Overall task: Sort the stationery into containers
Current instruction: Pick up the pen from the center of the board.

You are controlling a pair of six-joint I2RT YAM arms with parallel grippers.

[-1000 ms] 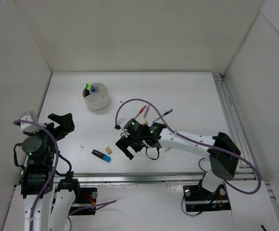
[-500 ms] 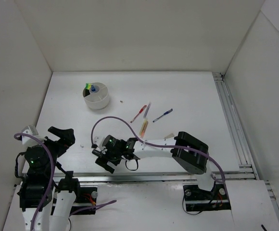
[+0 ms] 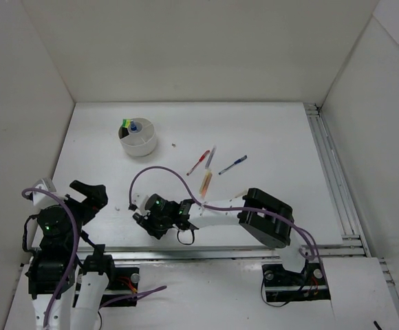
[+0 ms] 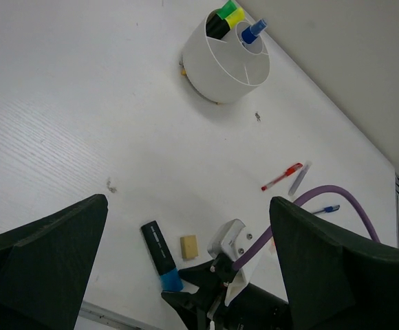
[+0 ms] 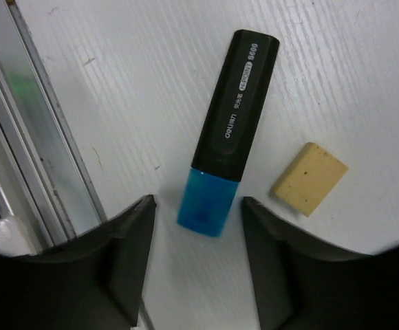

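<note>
Highlighter [image 5: 228, 130], stubby black with blue end, lies beside blocky beige eraser [image 5: 309, 177].

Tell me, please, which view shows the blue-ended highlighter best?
The right wrist view: the highlighter is close up, label legible, straddled by the right hand. The left wrist view shows it small beside an eraser; the top view hides it under that hand.

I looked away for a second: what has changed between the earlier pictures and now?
The right gripper swung left and toward the near edge, away from the pens, and now straddles the blue end of the highlighter, jaws narrower but not touching it. The left gripper drew back slightly, still open. Highlighter, eraser, pens and bowl stayed put.
</note>
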